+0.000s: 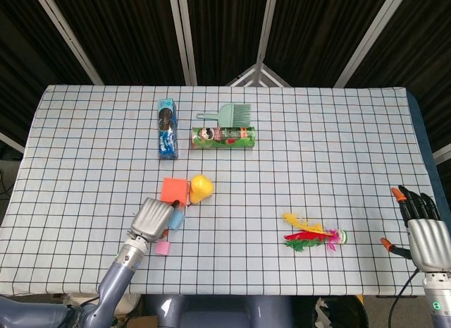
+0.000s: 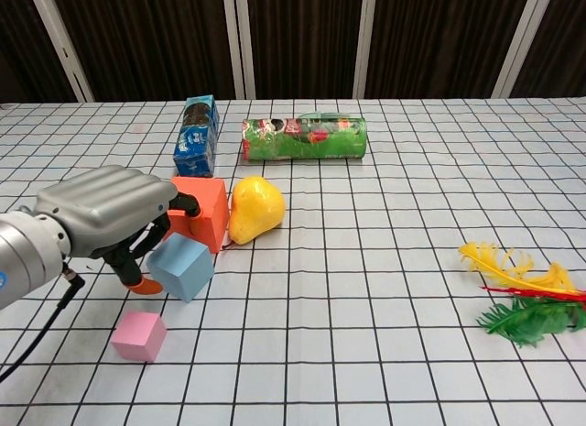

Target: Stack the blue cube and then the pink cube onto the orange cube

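I've got the checked tablecloth (image 1: 317, 130) filling both views; on its far side the green snack can (image 2: 304, 137) lies on its side, the blue cookie box (image 2: 196, 133) just left of it, and a green brush (image 1: 232, 115) behind the can in the head view; over to the right a bundle of red, yellow and green feathers (image 2: 524, 298) lies well apart from everything else. Closer in, the yellow pear (image 2: 254, 209) sits right against the orange cube (image 2: 203, 210), crowding that cube's right side; the blue cube (image 2: 180, 267) stands just in front of the orange one, turned a little, on the cloth; the pink cube (image 2: 138, 335) is nearer me, alone, apart from the blue. My left hand (image 2: 108, 215) is low over the cloth at the blue cube's left, back of the hand up, fingers curled down around the cube's left edge and against the orange cube's front; I can't tell whether it actually grips the blue cube. My right hand (image 1: 425, 229) sits at the table's right edge, fingers straight and spread, holding nothing.
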{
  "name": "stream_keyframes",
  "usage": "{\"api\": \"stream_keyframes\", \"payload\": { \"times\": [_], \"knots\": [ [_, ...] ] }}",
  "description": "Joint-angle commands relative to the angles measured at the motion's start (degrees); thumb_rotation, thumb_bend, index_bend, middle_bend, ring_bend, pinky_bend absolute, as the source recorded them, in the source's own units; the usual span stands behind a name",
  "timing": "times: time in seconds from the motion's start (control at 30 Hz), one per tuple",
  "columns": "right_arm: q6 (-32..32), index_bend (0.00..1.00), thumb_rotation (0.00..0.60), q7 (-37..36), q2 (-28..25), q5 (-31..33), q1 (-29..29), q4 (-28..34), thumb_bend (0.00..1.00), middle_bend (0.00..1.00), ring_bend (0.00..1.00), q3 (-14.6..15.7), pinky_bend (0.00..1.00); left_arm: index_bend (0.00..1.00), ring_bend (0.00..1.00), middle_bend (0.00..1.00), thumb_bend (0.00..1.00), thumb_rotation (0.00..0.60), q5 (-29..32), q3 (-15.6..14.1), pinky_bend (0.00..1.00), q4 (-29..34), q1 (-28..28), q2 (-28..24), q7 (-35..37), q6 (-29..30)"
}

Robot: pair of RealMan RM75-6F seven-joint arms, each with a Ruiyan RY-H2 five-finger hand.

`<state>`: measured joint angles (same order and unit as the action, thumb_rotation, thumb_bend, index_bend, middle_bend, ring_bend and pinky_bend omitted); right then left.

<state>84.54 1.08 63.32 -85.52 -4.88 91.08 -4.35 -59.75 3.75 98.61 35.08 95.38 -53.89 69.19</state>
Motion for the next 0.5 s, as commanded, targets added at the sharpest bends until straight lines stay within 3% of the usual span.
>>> {"api": "stream_keyframes", "payload": {
  "times": [0.03,0.5],
  "knots": [
    [0.0,0.04,0.6,-0.2,-0.1,0.0,0.0,0.0,0.17,0.08,0.11,0.0,0.08,0.34,0.67,0.75,0.19,0.6,0.0,-0.1,0.82,-0.9,0.1,0.5,0.2,0.1],
    [-0.4,0.04,0.6,-0.8,-0.4,0.2,0.0,0.3,0.17,0.08,0.11,0.1,0.08,0.38,0.68,0.75,0.21,0.6,-2.0,-1.6,0.83,-4.1,-0.6,1.9,2.3,0.7]
  ]
}}
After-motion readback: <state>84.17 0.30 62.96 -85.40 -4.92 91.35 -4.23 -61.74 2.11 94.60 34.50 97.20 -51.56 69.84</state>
